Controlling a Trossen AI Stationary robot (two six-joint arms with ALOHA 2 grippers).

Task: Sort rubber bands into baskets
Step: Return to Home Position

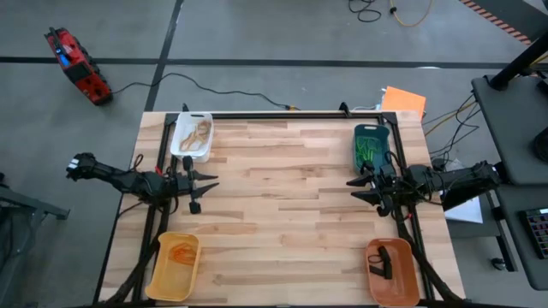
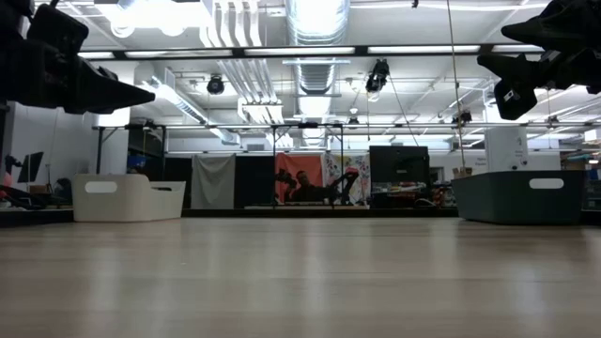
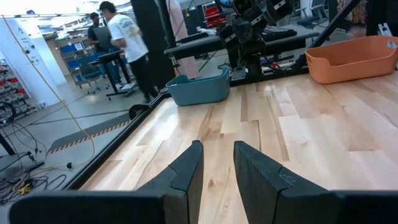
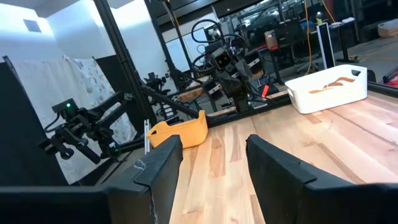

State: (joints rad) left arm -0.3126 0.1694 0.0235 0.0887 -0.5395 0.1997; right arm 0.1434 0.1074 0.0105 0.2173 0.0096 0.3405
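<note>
Both hands hang above the desk (image 1: 282,231) with nothing in them. Seen from above, the left hand (image 1: 204,192) is at the desk's left edge and points inward toward the middle. Its two dark fingers (image 3: 186,171) are parted by a modest gap, with bare wood showing between them. The right hand (image 1: 353,190) mirrors it at the right edge and also points inward. Its fingers (image 4: 277,168) are spread wider and grip nothing. From desk height, both hands sit high in the upper corners, well clear of the wooden top. Four small baskets stand near the desk's corners. The white basket (image 1: 177,144) is at the far left and holds tan rubber bands (image 1: 199,133). The teal basket (image 1: 357,147) is at the far right, just beside the right hand, and holds green rubber bands (image 1: 371,150). The yellow basket (image 1: 159,278) is at the near left and holds orange rubber bands (image 1: 179,251). The orange basket (image 1: 409,284) is at the near right, with a dark clump of black rubber bands (image 1: 382,262) inside. Beyond the desk, the left wrist view shows a person in a white shirt (image 3: 122,34) standing in the room near some shelves.
</note>
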